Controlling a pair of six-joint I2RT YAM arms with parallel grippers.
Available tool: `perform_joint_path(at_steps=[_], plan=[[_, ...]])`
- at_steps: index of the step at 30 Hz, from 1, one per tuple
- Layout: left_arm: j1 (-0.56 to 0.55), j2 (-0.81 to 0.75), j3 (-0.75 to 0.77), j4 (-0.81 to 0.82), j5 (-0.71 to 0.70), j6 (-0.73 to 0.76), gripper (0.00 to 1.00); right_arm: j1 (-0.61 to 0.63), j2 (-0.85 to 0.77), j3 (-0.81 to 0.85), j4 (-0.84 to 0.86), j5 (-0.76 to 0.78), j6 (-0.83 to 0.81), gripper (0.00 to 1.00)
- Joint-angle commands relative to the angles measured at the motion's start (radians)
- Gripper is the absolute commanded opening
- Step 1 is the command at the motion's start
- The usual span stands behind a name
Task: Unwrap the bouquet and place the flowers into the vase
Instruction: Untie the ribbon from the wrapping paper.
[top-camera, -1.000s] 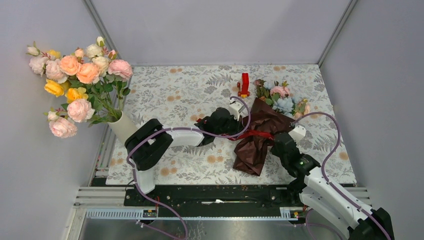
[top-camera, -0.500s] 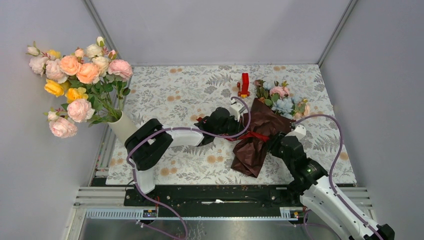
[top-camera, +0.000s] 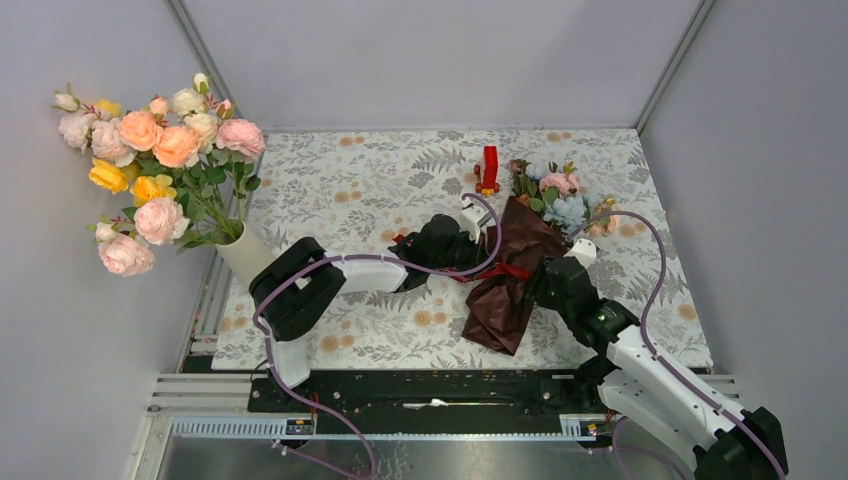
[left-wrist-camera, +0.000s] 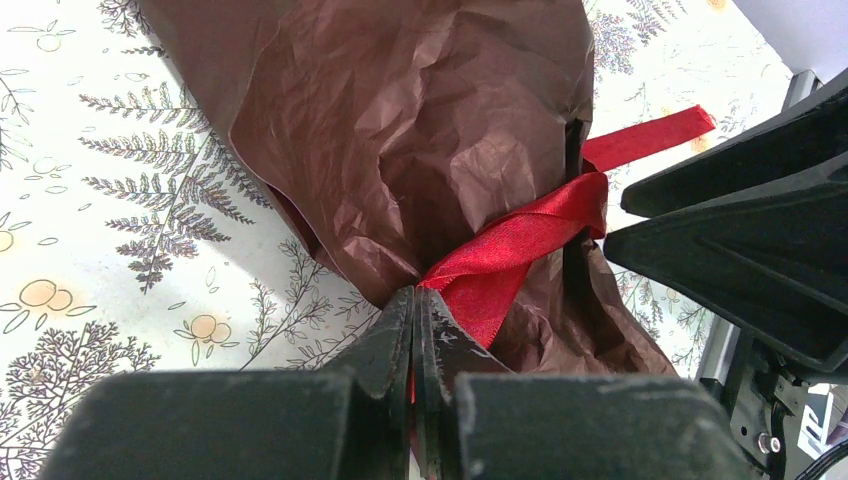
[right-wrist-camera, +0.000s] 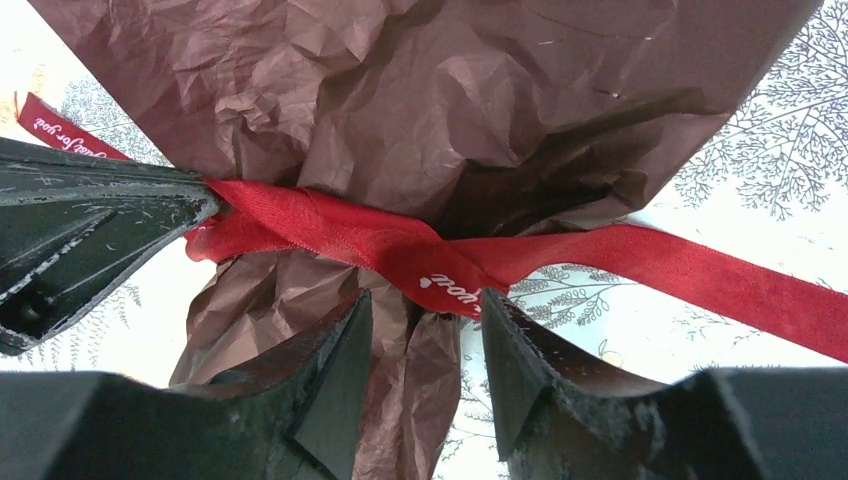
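Right gripper: jaws stand about half apart and grip nothing. The crumpled lower end of the wrapping paper lies in the gap between them, and the ribbon's knot sits just ahead of the tips.
Left gripper: jaws pressed tight together, pinching one end of the ribbon right at the tips.
Ribbon: tied round the waist of the paper, running across between the two sets of jaws, with a loose tail trailing off over the table.
Bouquet: lying flat between the two grippers, still wrapped.
Vase: well off to the left of the left jaws, with large roses in it.
Flowers: poking out of the paper's far end, beyond both sets of jaws.
Red upright object: beyond the left jaws, just beside the flowers.
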Motion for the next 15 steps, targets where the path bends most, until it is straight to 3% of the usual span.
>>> perform_joint_path(at_steps=[1, 7, 15], plan=[[0.006, -0.045, 0.004, 0.050, 0.022, -0.005, 0.00, -0.006, 0.033, 0.030, 0.069, 0.019, 0.003, 0.50], [0.006, -0.046, 0.004, 0.050, 0.023, -0.003, 0.00, -0.010, 0.053, 0.010, 0.106, 0.025, 0.018, 0.45], [0.007, -0.047, 0.002, 0.048, 0.018, -0.002, 0.00, -0.014, 0.071, -0.005, 0.116, 0.053, 0.032, 0.30]])
